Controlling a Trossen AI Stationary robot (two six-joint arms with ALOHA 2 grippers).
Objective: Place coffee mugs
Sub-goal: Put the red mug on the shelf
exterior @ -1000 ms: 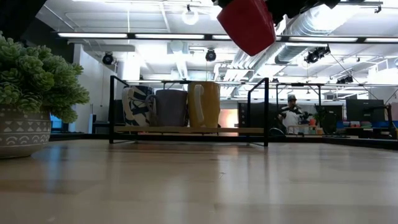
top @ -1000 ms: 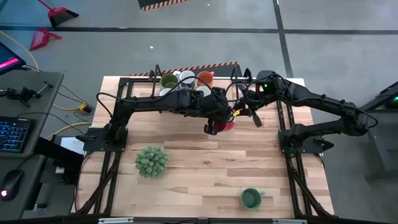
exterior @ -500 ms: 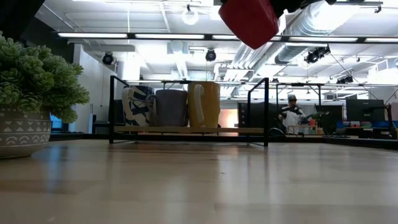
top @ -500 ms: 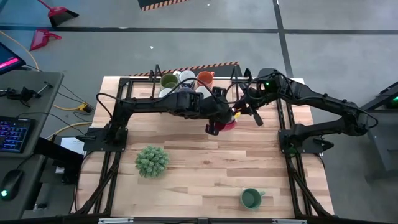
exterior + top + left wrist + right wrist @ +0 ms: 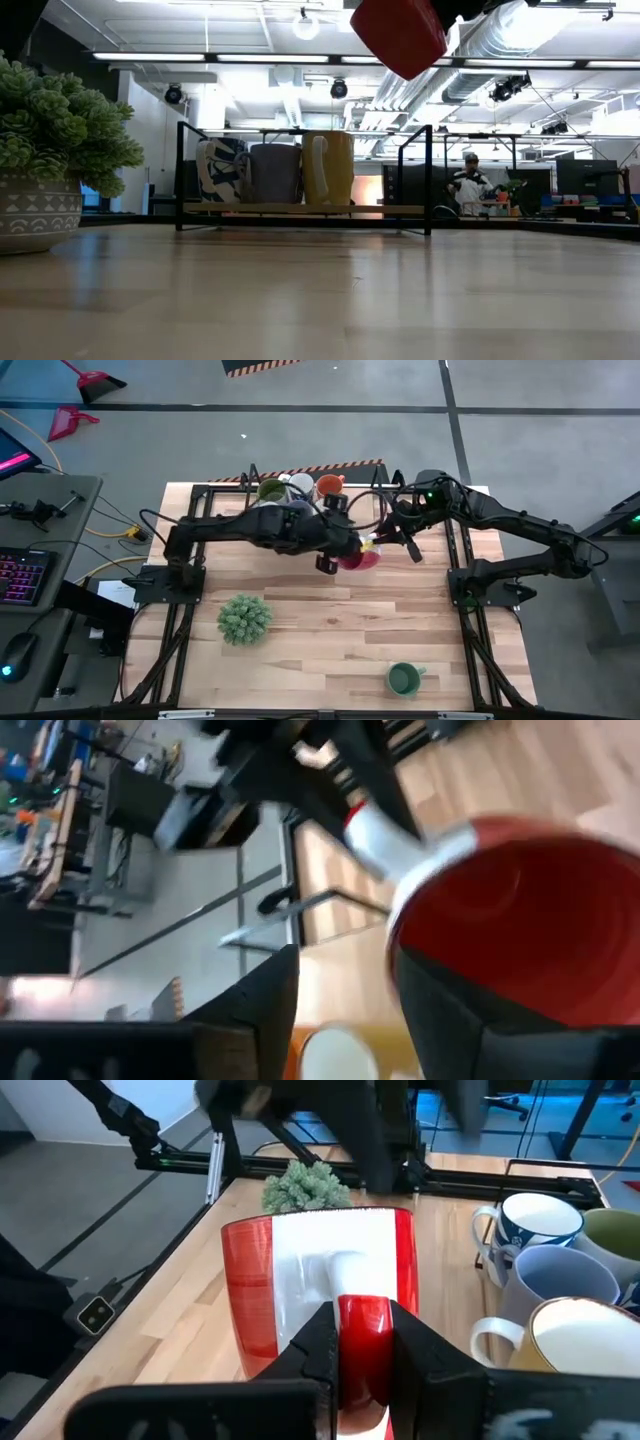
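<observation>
A red mug (image 5: 355, 557) with a white panel (image 5: 320, 1280) hangs high above the table's far middle. It shows at the top of the low view (image 5: 400, 35). My right gripper (image 5: 365, 1355) is shut on its handle. My left gripper (image 5: 340, 1020) is open, just to the table's left of the mug (image 5: 520, 920), and looks into the mug's mouth. Other coffee mugs stand in a black rack (image 5: 300, 488) at the far edge: olive (image 5: 270, 490), white (image 5: 298, 484) and orange (image 5: 328, 487). A dark green mug (image 5: 403, 679) stands on its base near the front right. My right gripper pinches the red handle (image 5: 362, 1325) between its two fingers (image 5: 312, 1350), coming from the table's right and slanting a little down. The mug is lifted clear and tilted, its mouth toward my left arm. My left gripper has one finger (image 5: 445, 1010) in front of the mug's rim (image 5: 400, 910); I cannot tell whether they touch.
A bushy green plant in a patterned pot (image 5: 244, 618) stands at the table's left (image 5: 50, 150). The rack's wire frame (image 5: 300, 210) holds several mugs in a row (image 5: 560, 1280). Bare wood lies between the plant and the green mug. A person stands far off in the room (image 5: 468, 185).
My left gripper has risen a little, still close beside the red mug. The mug has stayed high above the table at my right gripper, hardly moving.
</observation>
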